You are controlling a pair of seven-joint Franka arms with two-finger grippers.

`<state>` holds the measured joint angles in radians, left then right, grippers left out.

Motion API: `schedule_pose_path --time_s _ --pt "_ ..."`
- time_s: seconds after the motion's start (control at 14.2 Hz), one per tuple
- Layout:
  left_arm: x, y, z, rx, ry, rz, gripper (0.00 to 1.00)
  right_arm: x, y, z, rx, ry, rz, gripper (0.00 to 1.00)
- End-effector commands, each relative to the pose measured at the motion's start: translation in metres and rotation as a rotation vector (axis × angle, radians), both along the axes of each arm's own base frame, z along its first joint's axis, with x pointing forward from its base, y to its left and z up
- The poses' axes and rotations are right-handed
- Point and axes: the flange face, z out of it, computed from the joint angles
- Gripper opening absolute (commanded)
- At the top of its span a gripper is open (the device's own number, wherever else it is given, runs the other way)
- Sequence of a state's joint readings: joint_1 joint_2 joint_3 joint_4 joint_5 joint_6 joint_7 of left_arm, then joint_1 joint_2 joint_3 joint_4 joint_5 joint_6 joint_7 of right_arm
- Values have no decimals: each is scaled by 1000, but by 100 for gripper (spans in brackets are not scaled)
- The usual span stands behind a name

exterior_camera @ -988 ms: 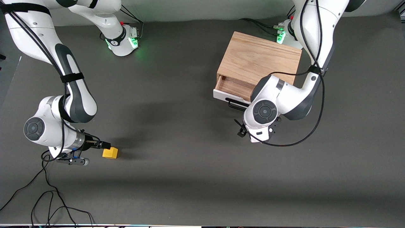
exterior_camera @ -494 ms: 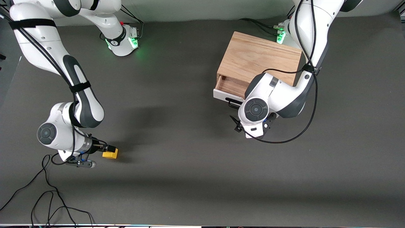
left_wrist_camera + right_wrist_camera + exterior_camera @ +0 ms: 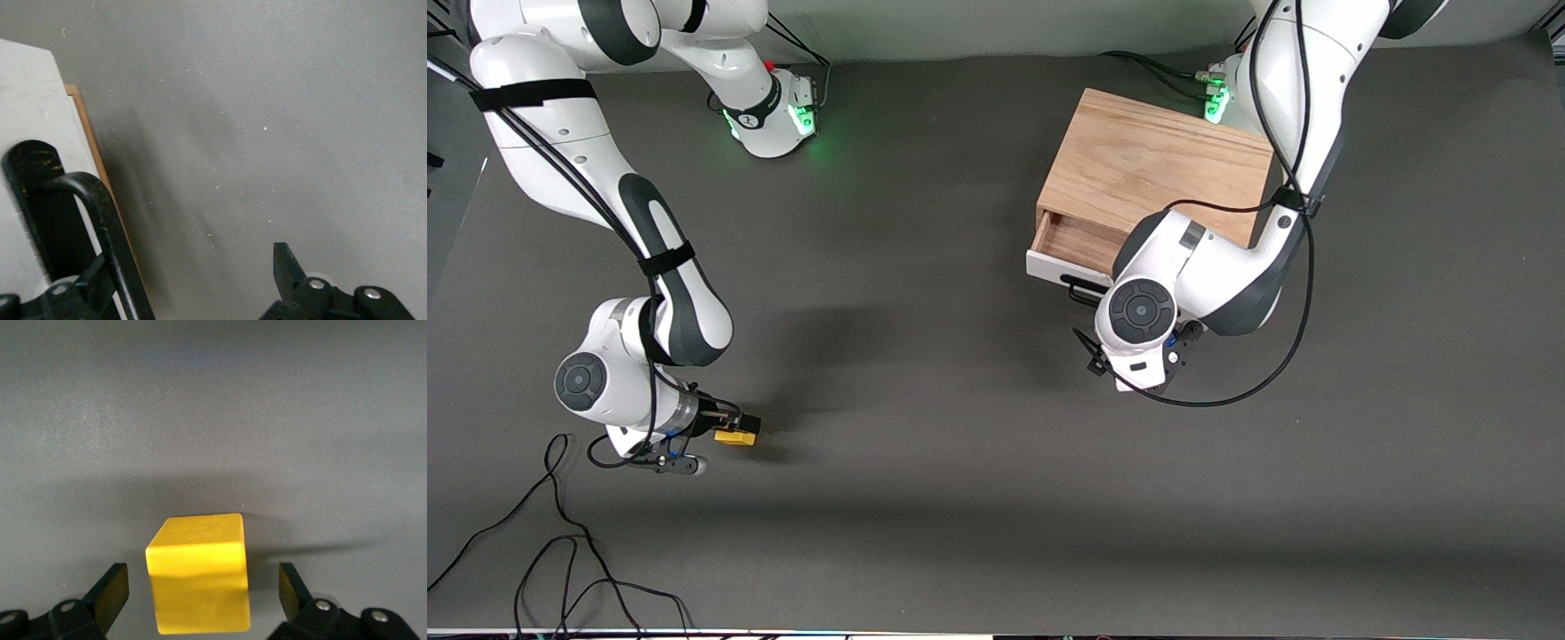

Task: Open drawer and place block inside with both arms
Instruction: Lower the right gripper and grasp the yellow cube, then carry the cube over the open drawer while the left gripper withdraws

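Note:
The yellow block [image 3: 737, 437] lies on the grey mat toward the right arm's end, near the front camera. My right gripper [image 3: 732, 428] is open around it. In the right wrist view the block [image 3: 200, 577] sits between the two fingertips [image 3: 112, 589] with a gap on each side. The drawer [image 3: 1074, 242] is pulled partly out of the wooden cabinet [image 3: 1156, 164], showing its wood interior. My left gripper [image 3: 183, 283] is open by the black handle [image 3: 100, 220] on the white front [image 3: 33, 120]. The bar runs just inside one finger. In the front view the left wrist hides those fingers.
The handle [image 3: 1087, 293] shows below the drawer's white front [image 3: 1048, 265] in the front view. Loose black cables [image 3: 560, 542] lie on the mat near the front edge at the right arm's end. Both arm bases stand along the back.
My right gripper has come down over the block and now straddles it. My left hand has shifted slightly by the handle. The drawer has not moved.

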<state>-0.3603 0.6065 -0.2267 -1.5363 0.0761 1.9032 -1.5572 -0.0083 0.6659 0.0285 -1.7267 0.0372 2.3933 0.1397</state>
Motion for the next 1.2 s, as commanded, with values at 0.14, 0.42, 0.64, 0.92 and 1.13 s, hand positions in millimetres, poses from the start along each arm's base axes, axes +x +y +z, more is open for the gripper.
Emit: schedule_pose_path --time_s 0.14,0.42,0.64,0.92,1.13 --pt "8 -11 15 11 -114 -29 100 9 -1 5 0 -21 13 49" --pt "13 -13 35 13 -158 -44 100 16 -1 17 0 -30 10 7" --pt "19 -15 45 1 -177 -41 100 25 -1 41 4 0 3 7" --pt "23 -13 52 0 -188 -51 100 40 2 95 7 65 4 7" --pt "34 0 91 30 -183 -93 100 47 18 159 10 111 -55 7"
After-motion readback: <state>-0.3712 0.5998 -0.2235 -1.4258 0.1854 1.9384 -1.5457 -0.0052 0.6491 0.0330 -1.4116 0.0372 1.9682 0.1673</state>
